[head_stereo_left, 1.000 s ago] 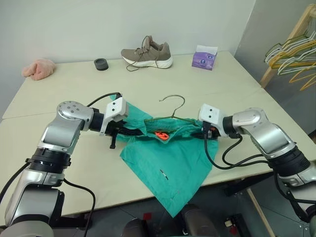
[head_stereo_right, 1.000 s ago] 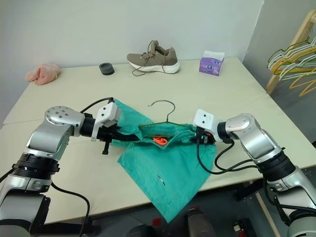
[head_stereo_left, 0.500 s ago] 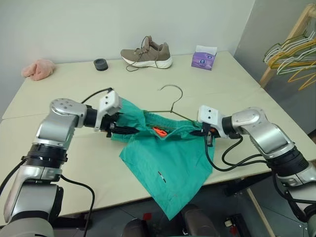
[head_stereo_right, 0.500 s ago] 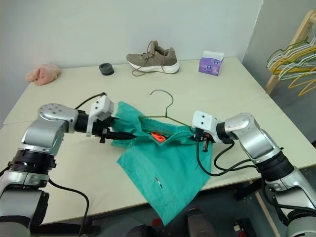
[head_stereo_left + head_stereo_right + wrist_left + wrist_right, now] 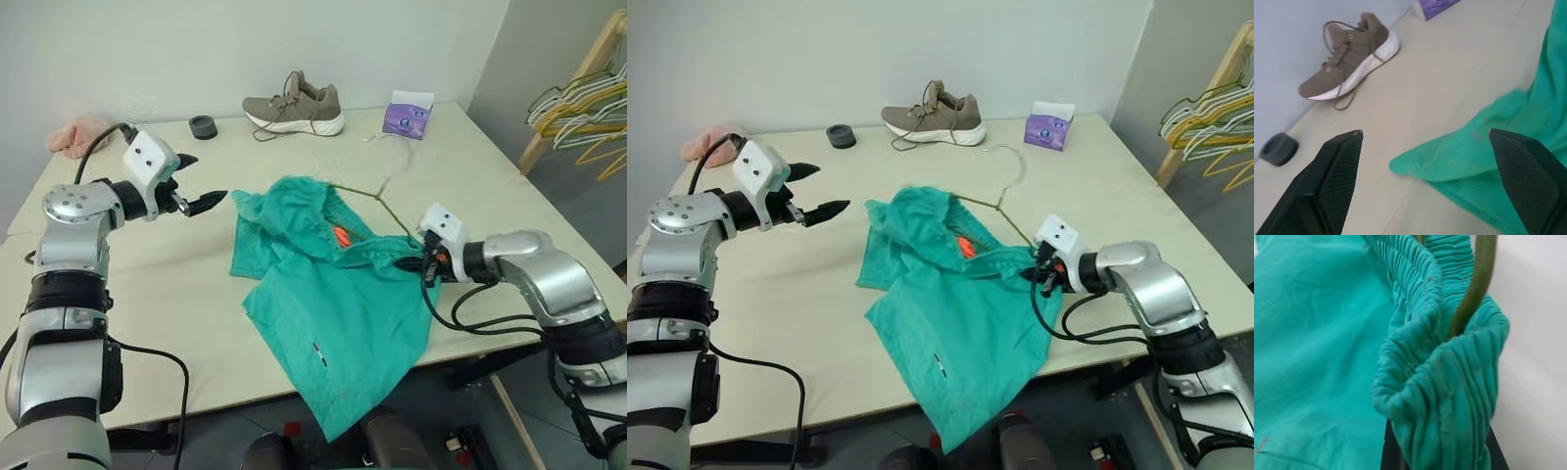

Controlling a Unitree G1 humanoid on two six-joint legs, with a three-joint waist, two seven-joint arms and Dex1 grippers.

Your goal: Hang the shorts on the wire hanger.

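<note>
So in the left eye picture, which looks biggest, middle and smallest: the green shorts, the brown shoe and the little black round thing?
Largest to smallest, as they look:
1. The teal-green fabric shorts, though they lie nearest the camera, which adds to their look.
2. The brown lace-up shoe with a white sole.
3. The small black round object beside the shoe.

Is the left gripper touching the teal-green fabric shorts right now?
Apart. In the left eye view the open left gripper hangs beside the shorts, bare table between them.
</note>
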